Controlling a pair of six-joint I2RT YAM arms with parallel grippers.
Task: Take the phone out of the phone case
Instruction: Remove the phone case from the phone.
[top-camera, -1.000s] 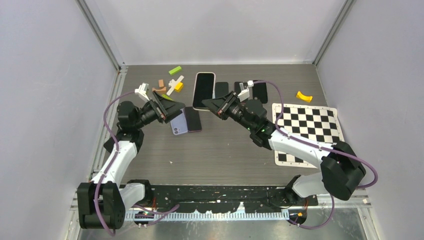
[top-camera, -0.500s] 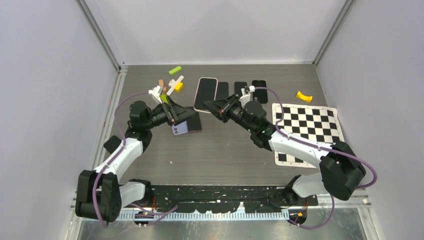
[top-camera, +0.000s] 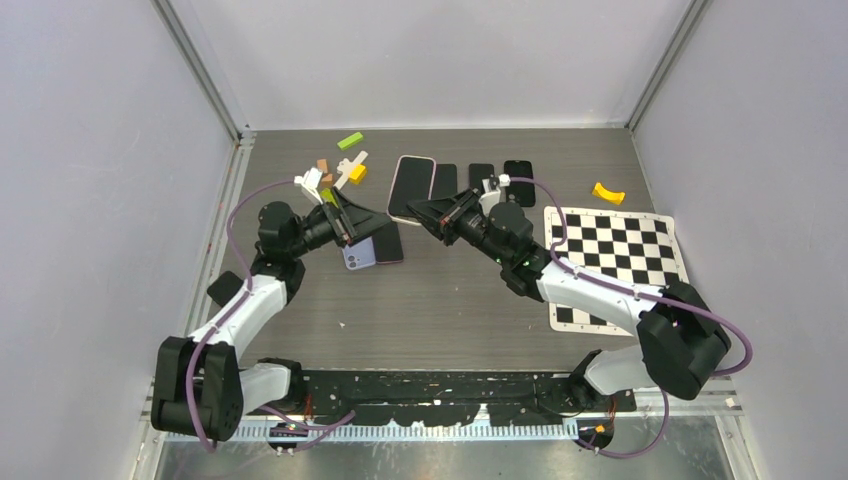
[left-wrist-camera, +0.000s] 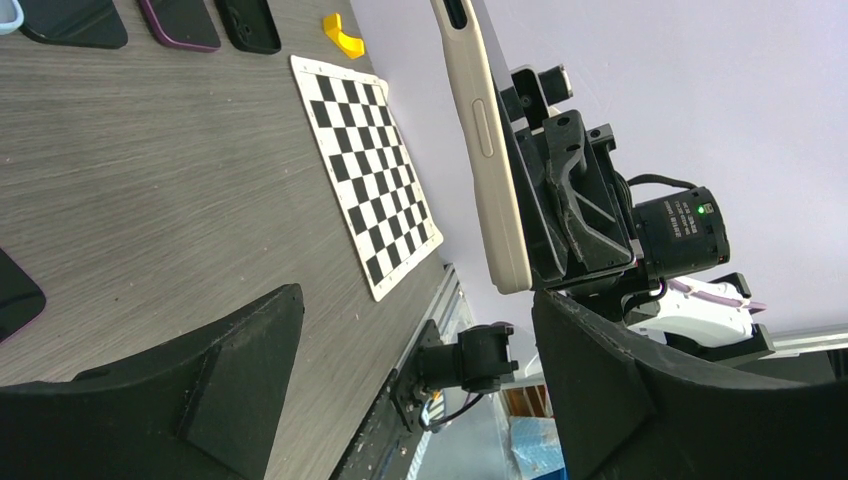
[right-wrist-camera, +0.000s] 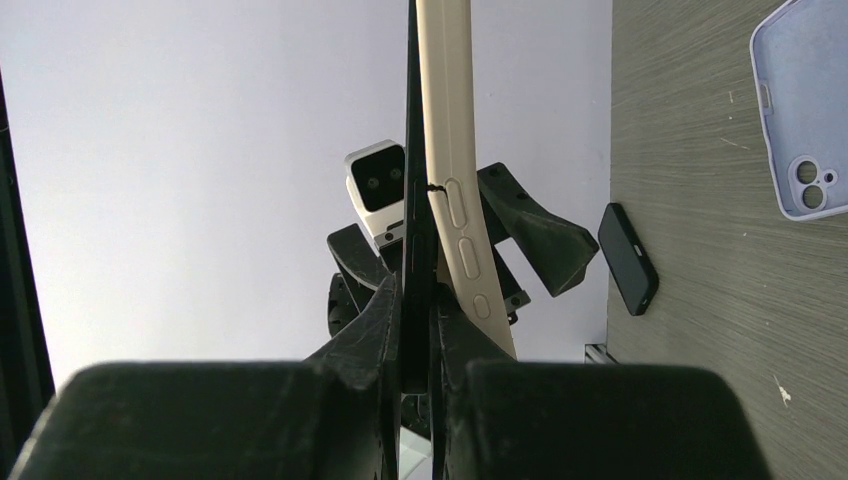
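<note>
Dark wood-grain table below; checkerboard mat on its right part, near corner hidden under the right arm. Off the table, between the two wrists: phone, dark screen up in the top view, cream phone case on it, top end cut off in both wrist views. Right gripper pressed together on the lower end of the phone; hard to tell whether each pad meets glass or case. Left gripper spread wide, near the phone, touching nothing. White print on the black motor housing behind the right gripper, too small to read; green light beside it. Flat on the table: lavender case, camera cut-out showing, near a black phone. Row of dark cases at the back, partly hidden behind the raised phone. Yellow piece, green block, other bits too small to name.
</note>
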